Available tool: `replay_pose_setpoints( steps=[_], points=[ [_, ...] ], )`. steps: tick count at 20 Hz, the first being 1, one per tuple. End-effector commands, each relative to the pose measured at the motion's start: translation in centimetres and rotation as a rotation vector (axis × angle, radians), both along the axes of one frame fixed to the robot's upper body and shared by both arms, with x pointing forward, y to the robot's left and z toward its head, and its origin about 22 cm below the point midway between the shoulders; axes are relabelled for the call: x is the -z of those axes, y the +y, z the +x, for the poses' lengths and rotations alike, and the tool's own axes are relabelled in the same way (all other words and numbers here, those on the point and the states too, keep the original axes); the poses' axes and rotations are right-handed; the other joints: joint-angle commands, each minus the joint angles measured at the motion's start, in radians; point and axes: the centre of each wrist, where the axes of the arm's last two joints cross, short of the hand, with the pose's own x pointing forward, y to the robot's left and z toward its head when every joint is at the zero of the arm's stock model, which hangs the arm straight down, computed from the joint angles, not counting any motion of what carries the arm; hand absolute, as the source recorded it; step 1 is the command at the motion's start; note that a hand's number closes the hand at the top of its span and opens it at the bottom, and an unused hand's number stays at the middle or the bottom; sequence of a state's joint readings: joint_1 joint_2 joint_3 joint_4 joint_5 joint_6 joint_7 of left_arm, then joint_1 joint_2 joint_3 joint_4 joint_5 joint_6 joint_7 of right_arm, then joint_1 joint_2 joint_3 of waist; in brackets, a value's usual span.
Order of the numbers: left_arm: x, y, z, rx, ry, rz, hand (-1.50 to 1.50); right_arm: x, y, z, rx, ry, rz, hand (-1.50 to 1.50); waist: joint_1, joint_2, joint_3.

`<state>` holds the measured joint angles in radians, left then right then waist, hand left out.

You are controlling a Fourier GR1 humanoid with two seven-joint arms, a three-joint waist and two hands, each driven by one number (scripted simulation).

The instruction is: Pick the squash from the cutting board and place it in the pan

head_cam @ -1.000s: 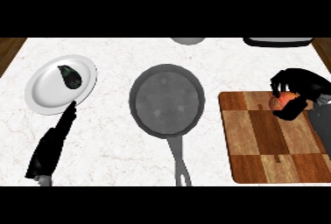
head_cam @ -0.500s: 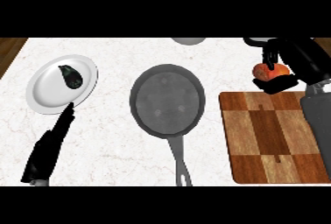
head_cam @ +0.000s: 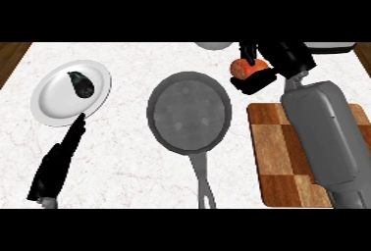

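Right hand (head_cam: 270,62): at the upper right of the head view, fingers and thumb curled round the squash (head_cam: 245,68). Its grey forearm runs from the lower right edge up to the wrist, slightly inclined to the left. Left hand (head_cam: 59,159): at the lower left, fingers straight and together, pointing up and slightly right, holding nothing.

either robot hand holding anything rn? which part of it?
Right robot hand holds the orange-red squash, fingers curled round its right side and underside, above the counter beside the pan. Left robot hand holds nothing.
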<state>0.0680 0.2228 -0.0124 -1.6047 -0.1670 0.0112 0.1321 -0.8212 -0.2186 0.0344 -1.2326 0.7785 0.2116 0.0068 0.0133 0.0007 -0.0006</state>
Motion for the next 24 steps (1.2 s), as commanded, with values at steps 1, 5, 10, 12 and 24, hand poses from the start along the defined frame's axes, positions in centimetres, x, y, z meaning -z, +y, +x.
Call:
replay_pose_setpoints(
  steps=[1,5,10,12,24],
  points=[
    [-0.1,-1.4,0.0,0.0,0.015,-0.005,0.0,1.2,5.8,0.8,-0.042,0.079,0.036,1.5,0.009,0.003,0.001],
    [0.6,1.0,-0.5,0.015,-0.008,0.0,0.0,3.6,9.0,1.8,-0.07,0.157,0.078,1.5,0.015,0.006,0.0],
    [-1.3,-0.5,1.3,0.022,-0.021,0.009,0.0,6.5,11.5,2.5,-0.046,0.209,-0.001,1.5,0.034,0.01,0.0],
    [-0.3,-1.4,0.7,0.035,-0.024,0.017,0.0,8.3,12.1,2.1,-0.047,0.234,-0.079,1.5,0.041,0.01,0.0],
    [-1.7,-1.8,3.4,0.105,-0.047,0.009,0.0,12.4,9.9,2.7,0.008,0.689,0.227,-1.5,0.116,0.028,0.001]
  ],
)
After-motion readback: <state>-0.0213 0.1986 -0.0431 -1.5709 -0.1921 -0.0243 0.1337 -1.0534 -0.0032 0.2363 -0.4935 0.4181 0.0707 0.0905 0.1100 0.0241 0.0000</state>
